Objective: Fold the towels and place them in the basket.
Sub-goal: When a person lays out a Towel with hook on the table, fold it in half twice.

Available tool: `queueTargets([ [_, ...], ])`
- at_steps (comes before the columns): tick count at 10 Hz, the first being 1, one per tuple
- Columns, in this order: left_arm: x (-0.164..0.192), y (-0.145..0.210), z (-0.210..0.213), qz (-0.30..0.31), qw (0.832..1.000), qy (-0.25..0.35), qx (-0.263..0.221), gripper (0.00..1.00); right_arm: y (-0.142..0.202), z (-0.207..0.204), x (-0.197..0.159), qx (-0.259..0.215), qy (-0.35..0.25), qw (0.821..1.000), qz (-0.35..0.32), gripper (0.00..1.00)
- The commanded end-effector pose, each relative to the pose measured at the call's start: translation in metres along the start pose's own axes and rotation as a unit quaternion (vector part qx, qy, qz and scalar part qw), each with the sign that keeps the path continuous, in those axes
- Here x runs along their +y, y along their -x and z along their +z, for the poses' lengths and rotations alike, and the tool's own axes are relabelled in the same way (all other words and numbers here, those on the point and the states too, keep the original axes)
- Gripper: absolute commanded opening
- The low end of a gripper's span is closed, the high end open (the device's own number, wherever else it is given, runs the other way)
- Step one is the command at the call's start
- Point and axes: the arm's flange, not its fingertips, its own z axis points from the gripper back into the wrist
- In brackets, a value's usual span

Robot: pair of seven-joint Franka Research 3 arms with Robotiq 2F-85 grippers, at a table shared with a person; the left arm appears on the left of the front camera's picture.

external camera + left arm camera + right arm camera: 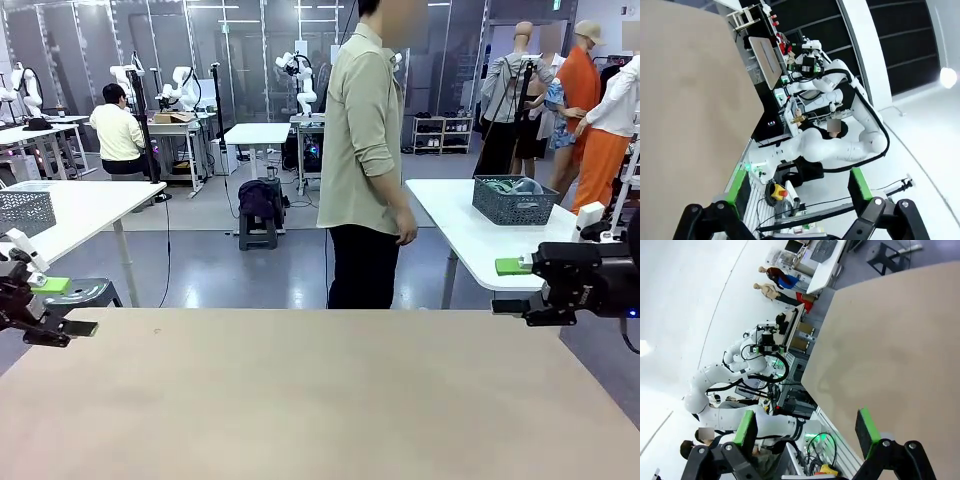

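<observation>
Black two-finger left gripper (62,307) spread wide at the left edge of the tan rectangular table (320,400); right gripper (512,287) likewise wide at its right edge. Dark grey lattice plastic basket (514,205), containing pale green-white cloth (510,186), rests on far white table (450,218)

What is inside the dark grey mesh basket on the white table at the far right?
Crumpled cloth, pale green and whitish, rises just above the rim of the basket. What lies lower is hidden by the mesh walls.

The table (320,400) has a smooth, matt beige top.
</observation>
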Motion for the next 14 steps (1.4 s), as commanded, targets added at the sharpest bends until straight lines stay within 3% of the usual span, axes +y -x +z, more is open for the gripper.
queueTargets([
  [1, -0.006, 0.004, 0.000, 0.030, 0.999, -0.012, -0.014, 1.00, 0.017, 0.002, 0.005, 0.018, -0.001, 0.999, -0.051, 1.00],
  [4, -0.005, 0.007, 0.004, 0.027, 0.999, -0.020, -0.020, 1.00, 0.023, 0.000, -0.002, 0.022, -0.010, 0.997, -0.079, 1.00],
  [6, -0.001, 0.004, 0.009, 0.023, 1.000, -0.008, -0.013, 1.00, 0.006, 0.004, -0.004, 0.014, -0.012, 0.998, -0.064, 1.00],
  [11, -0.001, 0.004, 0.009, 0.023, 1.000, -0.008, -0.014, 1.00, 0.006, 0.006, -0.006, 0.013, -0.013, 0.998, -0.067, 1.00],
  [14, -0.028, -0.001, 0.062, 0.074, 0.992, -0.064, -0.074, 1.00, -0.012, 0.052, 0.008, 0.012, 0.026, 0.995, -0.100, 1.00],
])
